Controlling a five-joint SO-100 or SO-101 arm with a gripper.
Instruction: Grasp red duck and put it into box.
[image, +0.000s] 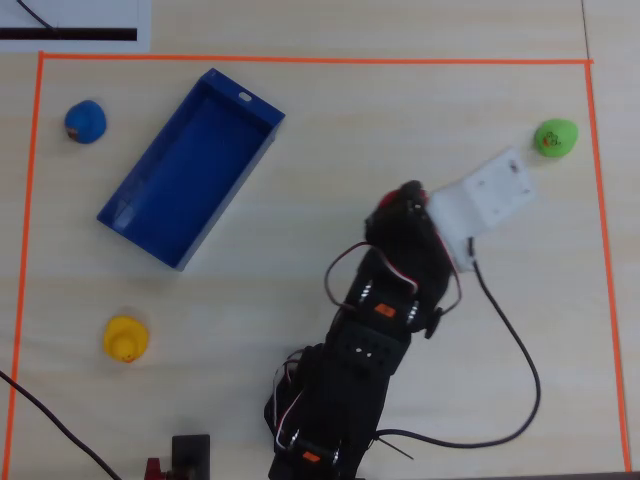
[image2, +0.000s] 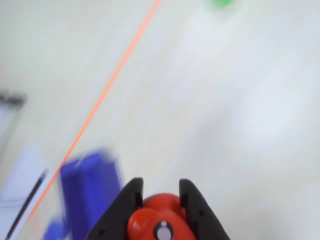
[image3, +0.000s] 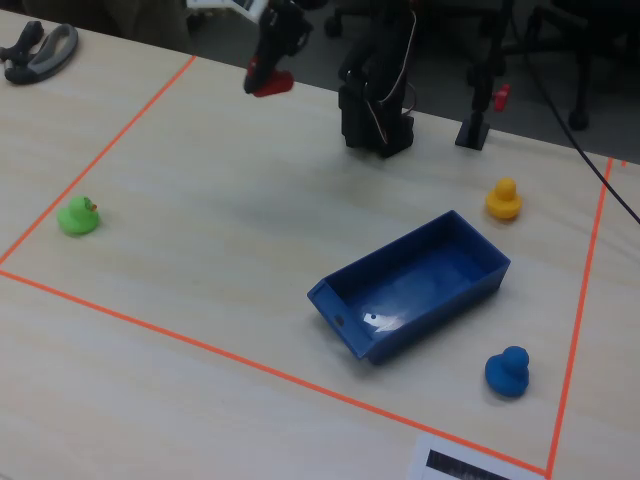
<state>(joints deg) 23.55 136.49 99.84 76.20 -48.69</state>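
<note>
My gripper (image2: 160, 187) is shut on the red duck (image2: 157, 220) and holds it high above the table. In the fixed view the duck (image3: 270, 84) hangs at the gripper's tip (image3: 262, 78), far from the box (image3: 455, 255). In the overhead view only a red sliver (image: 388, 203) shows beside the black gripper (image: 400, 200). The box (image: 190, 165) is a large blue tray lying empty at the upper left of the overhead view. It appears blurred at the lower left of the wrist view (image2: 90, 192).
An orange tape line (image: 300, 59) frames the work area. A green duck (image: 555, 137), a yellow duck (image: 126, 337) and a blue duck (image: 85, 121) sit on the table. The arm's base (image3: 375, 120) and its cable (image: 520, 350) lie near the table's edge.
</note>
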